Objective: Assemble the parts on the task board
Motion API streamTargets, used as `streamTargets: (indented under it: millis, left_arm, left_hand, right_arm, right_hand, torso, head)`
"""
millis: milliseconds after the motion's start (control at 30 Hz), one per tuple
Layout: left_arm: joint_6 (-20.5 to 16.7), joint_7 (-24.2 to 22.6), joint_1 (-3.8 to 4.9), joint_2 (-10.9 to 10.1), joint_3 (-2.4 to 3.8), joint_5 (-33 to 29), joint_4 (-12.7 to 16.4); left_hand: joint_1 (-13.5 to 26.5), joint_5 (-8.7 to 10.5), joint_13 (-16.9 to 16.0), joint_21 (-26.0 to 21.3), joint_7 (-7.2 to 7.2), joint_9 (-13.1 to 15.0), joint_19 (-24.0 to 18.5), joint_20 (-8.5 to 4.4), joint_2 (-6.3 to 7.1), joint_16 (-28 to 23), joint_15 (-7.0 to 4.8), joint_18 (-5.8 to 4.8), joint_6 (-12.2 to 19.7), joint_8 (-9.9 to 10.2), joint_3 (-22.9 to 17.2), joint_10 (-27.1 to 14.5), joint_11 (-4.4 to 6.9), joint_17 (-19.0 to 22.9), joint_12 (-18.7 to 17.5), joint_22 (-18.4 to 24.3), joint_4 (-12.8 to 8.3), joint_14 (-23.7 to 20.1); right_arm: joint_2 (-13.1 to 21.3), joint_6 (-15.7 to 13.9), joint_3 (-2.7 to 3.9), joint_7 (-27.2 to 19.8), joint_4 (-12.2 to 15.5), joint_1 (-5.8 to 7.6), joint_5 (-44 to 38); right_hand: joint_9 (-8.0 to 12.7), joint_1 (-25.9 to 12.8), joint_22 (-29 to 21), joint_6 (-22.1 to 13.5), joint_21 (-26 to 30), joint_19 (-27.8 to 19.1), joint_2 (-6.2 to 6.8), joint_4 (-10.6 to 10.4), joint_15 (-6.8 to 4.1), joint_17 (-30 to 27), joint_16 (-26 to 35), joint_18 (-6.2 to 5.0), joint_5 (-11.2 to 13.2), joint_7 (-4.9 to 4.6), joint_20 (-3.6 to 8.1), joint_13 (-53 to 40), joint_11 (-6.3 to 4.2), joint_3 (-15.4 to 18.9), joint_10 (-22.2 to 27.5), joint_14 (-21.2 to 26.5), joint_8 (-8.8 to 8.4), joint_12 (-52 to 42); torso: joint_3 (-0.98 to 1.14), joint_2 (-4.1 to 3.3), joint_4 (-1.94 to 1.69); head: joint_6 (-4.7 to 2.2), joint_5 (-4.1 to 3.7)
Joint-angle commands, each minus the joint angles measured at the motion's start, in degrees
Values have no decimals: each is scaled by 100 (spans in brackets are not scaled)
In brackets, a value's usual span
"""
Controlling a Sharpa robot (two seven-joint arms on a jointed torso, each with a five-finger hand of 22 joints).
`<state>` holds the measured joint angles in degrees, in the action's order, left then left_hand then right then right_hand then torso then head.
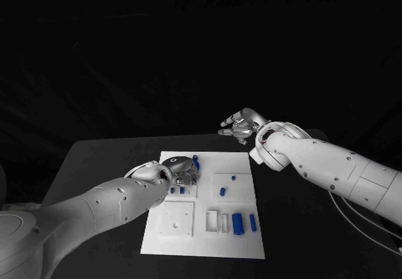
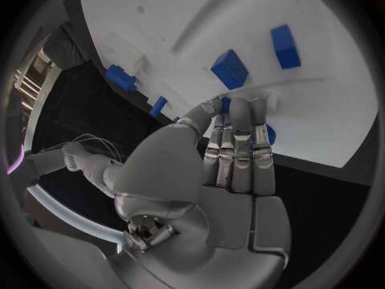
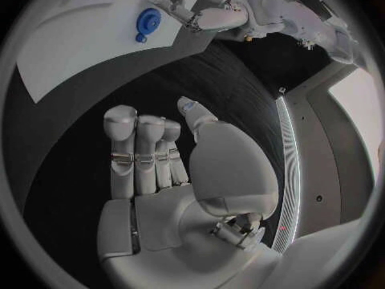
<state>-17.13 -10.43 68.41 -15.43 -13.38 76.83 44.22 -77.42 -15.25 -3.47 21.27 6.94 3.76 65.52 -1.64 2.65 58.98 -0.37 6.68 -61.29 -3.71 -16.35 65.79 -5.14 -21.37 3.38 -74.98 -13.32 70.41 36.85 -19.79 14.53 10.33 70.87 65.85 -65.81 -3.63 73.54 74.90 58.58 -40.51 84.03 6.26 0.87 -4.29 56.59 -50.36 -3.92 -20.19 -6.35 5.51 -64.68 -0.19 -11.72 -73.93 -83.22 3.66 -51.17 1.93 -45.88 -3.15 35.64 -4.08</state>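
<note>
Parts are lying across the white rectangular task board [image 1: 205, 241] on the black table [image 1: 100, 163]. Nearest the robot, two small blue cylindrical pieces [image 1: 238, 223] are sitting side by side near the board's right front, beside a white raised block [image 1: 212, 220]. Further in, a short blue peg [image 1: 223, 191] is standing right of centre, and two small blue studs [image 1: 176, 189] are sitting just beside the left hand [image 1: 179, 171]. That silver hand is hovering low over the board's far left part, its fingers [image 2: 240, 154] curled together over a blue part; whether it is gripping it cannot be told. Beyond the board's far right corner, the silver right hand [image 1: 241, 127] is hanging raised, fingers [image 3: 136, 151] bent inward with nothing in them.
</note>
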Motion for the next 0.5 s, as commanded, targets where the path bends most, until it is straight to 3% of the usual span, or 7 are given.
streamTargets:
  millis: [33, 500]
  left_arm:
    - [-90, 97, -35, -60, -24, 8, -37]
    - [-238, 32, -32, -112, -23, -68, 22]
  left_hand:
    - [-27, 25, 6, -96, 4, -8, 36, 42, 68, -19, 26, 11, 37, 13, 24, -114, -54, 6, -1, -85, 44, 26]
    - [-35, 28, 6, -223, 7, -7, 91, 49, 115, -28, 34, 2, 30, 12, 69, -160, -64, 14, -3, -100, 87, 10]
  right_arm:
    - [4, 22, 1, -56, 7, -3, -2]
    - [16, 24, 1, -53, 13, -3, -1]
  right_hand:
    - [2, -69, 533, 29, 9, 163, -4, -11, -6, 5, -1, -57, -9, 2, -13, -5, -19, -8, 37, 10, -11, -5]
    - [2, -69, 533, 29, 9, 163, -4, -11, -6, 5, -1, -57, -9, 2, -13, -5, -19, -8, 37, 10, -11, -5]
  torso:
    - [0, 0, 1]
    - [2, 1, 0]
  head:
    - [4, 2]
    - [10, 15]
